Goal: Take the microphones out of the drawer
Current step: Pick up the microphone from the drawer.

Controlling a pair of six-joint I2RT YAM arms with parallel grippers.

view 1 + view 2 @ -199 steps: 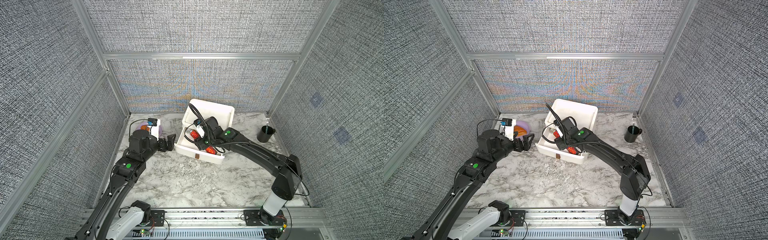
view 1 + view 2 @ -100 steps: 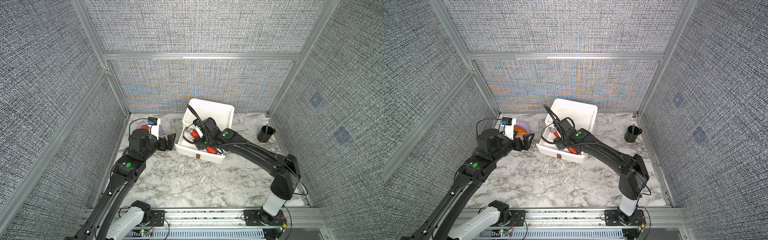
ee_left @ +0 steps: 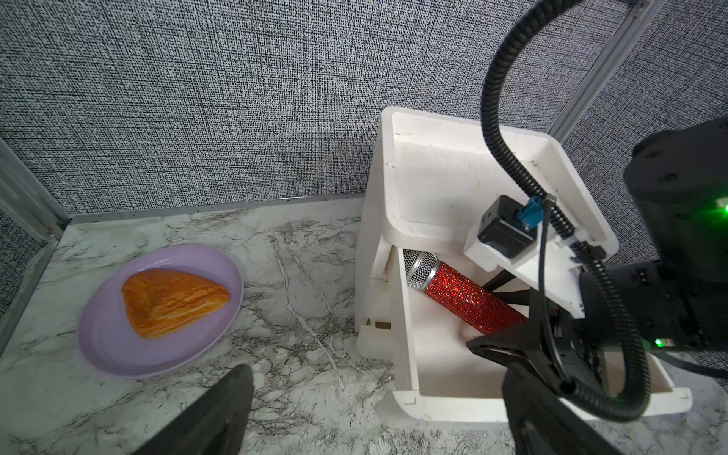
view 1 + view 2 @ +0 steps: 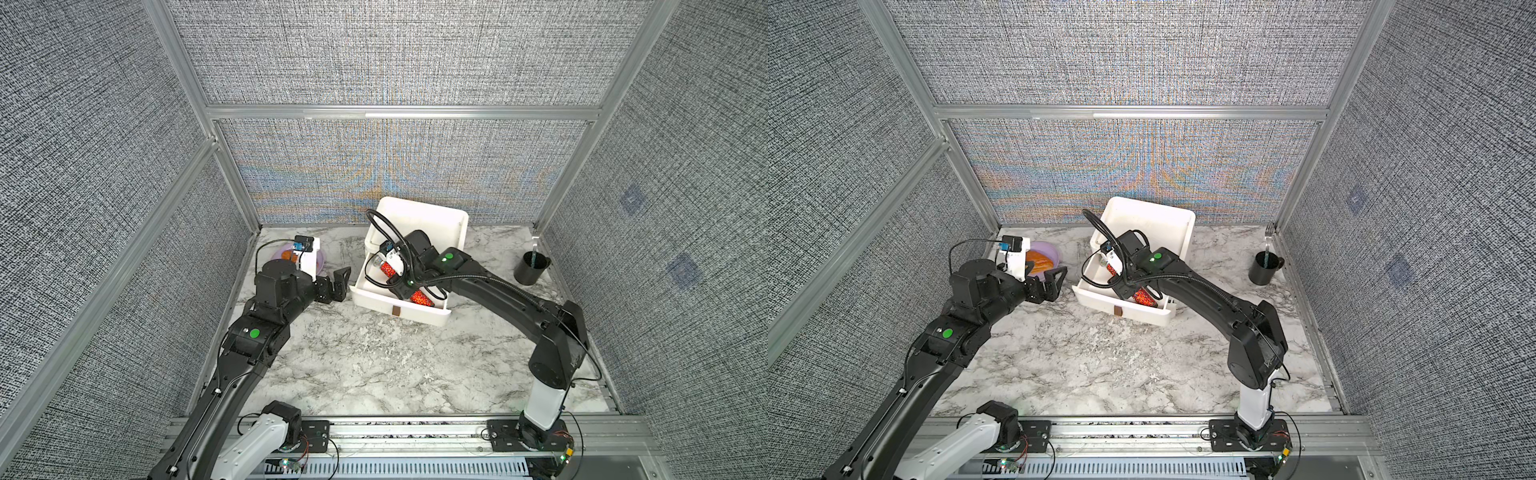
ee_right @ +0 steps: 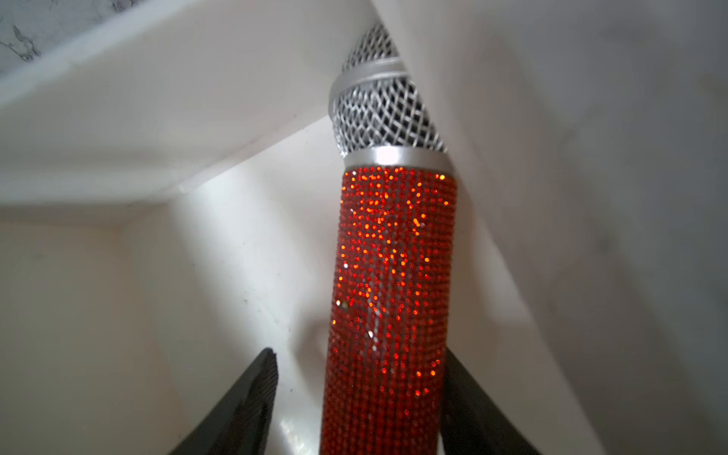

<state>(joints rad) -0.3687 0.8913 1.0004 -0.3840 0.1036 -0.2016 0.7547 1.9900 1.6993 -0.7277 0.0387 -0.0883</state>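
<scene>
The red, glittery microphone [image 5: 394,256] lies slanted inside the pulled-out white drawer [image 4: 419,312], with its mesh head against a drawer wall. The right pincer [image 5: 359,354] reaches down into the drawer and straddles the handle. It is partly open, one finger right up against the handle's side and the other just clear of it, so nothing is clamped. The left pincer [image 4: 340,282] hangs wide open and empty, just beside the drawer.

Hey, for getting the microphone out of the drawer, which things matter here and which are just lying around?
Job: red glittery microphone with silver mesh head; white plastic drawer; right pincer straddling the microphone.
Lying about: lilac plate holding golden pastry; black cup; left pincer, open.
</scene>
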